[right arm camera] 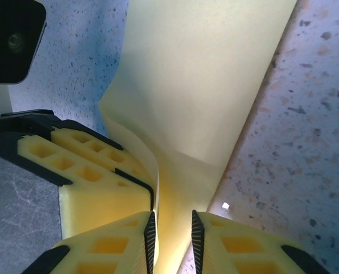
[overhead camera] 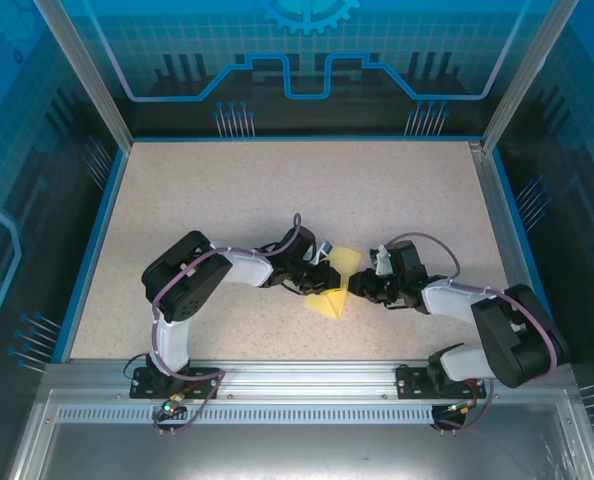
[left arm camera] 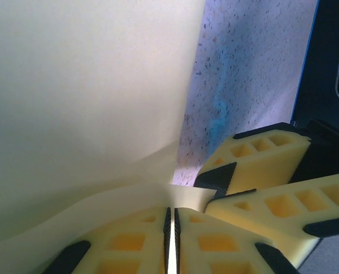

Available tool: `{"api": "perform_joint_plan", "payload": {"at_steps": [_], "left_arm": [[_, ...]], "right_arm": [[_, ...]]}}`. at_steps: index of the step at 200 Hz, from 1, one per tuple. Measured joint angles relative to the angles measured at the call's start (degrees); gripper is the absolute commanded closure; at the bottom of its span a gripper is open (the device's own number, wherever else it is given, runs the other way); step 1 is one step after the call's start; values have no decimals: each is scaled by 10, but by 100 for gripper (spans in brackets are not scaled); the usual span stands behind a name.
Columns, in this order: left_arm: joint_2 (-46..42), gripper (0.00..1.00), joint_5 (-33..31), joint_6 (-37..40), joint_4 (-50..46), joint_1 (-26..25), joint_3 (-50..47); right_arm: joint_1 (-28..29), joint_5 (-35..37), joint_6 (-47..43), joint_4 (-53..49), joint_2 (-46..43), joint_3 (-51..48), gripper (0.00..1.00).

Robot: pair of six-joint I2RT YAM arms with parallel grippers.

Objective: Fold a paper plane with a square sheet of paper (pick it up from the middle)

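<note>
Largest to smallest. A beige speckled table point(overhead camera: 277, 190) with a blue border fills the floor of an enclosure of translucent blue panels printed with circuit lines point(overhead camera: 377, 50). A grey aluminium rail point(overhead camera: 307, 375) runs along the near edge and carries both arm bases.

The black-and-white left arm point(overhead camera: 192, 280) reaches right toward the centre of the table. The black-and-white right arm point(overhead camera: 507, 335) reaches left to meet it.

The left gripper point(overhead camera: 317, 272) and the right gripper point(overhead camera: 362, 285) face each other near mid-table, close together.

The thin pale yellow sheet of paper point(overhead camera: 329, 303) lies between the two grippers. Its lower part is a triangle pointing toward the rail, and its upper part rises between the fingers.

Left wrist view: the left gripper point(left arm camera: 170, 211) has its yellow foam pads drawn together to a hairline slit, with the edge of the sheet of paper point(left arm camera: 89, 103) pinched in it. The fingers of the right gripper point(left arm camera: 261, 165) are around the same edge just beside it.

Right wrist view: the right gripper point(right arm camera: 172, 220) has its jaws narrow. A fold of the sheet of paper point(right arm camera: 204, 74) fills the gap between them. The fingers of the left gripper point(right arm camera: 84, 171) touch the sheet at left. A small black housing with a round lens point(right arm camera: 12, 40) sits above them.
</note>
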Motion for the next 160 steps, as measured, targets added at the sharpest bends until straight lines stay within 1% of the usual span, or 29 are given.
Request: {"api": "perform_joint_plan", "payload": {"at_steps": [45, 84, 101, 132, 160], "left_arm": [[0, 87, 0, 0, 0, 0, 0], [0, 87, 0, 0, -2, 0, -1], [0, 85, 0, 0, -2, 0, -1], [-1, 81, 0, 2, -4, 0, -1], [-25, 78, 0, 17, -29, 0, -1]], "right_arm": [[0, -17, 7, 26, 23, 8, 74], [0, -29, 11, 42, 42, 12, 83], [0, -29, 10, 42, 51, 16, 87], [0, -27, 3, 38, 57, 21, 93], [0, -21, -10, 25, 61, 30, 94]]}}
